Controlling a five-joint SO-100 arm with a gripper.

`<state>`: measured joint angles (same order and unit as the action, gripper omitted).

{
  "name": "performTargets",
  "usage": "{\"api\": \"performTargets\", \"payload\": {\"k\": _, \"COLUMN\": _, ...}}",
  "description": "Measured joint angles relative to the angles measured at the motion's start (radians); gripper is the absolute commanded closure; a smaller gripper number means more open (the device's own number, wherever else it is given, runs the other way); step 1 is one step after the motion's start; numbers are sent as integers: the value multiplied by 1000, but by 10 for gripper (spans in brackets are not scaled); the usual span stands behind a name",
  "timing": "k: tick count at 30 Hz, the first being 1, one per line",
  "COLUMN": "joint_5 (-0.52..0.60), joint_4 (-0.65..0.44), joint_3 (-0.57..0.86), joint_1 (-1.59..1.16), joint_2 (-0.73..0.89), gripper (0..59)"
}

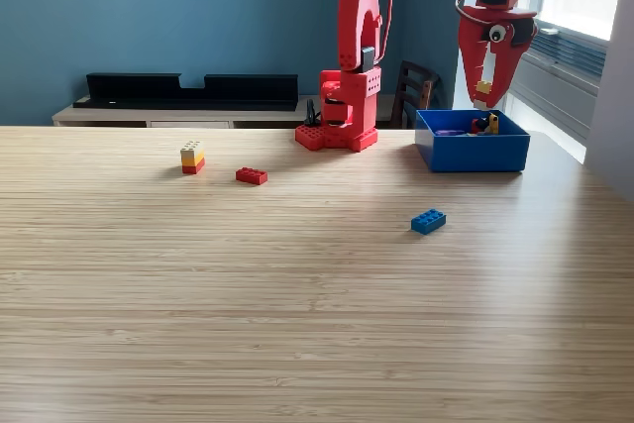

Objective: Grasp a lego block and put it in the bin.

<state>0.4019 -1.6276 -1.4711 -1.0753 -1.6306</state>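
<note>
A: Where does the red plastic robot arm's hand (483, 96) sit?

B: High at the far right of the exterior view, hanging over the open-topped blue plastic bin (472, 154). A small yellow lego piece (484, 87) shows between its red fingers, so I judge the hand is pinching that piece, not spread.

A: And the bin?

B: On the pale wooden tabletop (297, 304), far right, just to the right of the arm's red base (337, 136). A few small pieces already lie inside; I can make out something red, something yellow, something purple and something black, no more.

A: What could go wrong?

B: The piece hangs well above the low walls. If it is let go from that height it may bounce on the pieces inside and hop over the rim. The hand also looks nearer the bin's far side, so a drop might clip the back wall.

A: What remains on the tabletop?

B: A blue lego block (428, 221) near the middle right, a flat red lego block (252, 176) farther left, and a yellow-and-red stacked lego block (192, 157) beside it, all well apart from the bin.
</note>
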Motion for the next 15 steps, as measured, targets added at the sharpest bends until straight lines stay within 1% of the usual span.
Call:
{"api": "performTargets", "payload": {"k": 7, "joint_5": -25, "joint_4": 0, "joint_3": -3, "joint_1": -48, "joint_2": 0, "gripper": 586}}
{"api": "performTargets", "payload": {"k": 15, "joint_5": -87, "joint_4": 0, "joint_3": -25, "joint_1": -84, "joint_2": -2, "gripper": 586}}
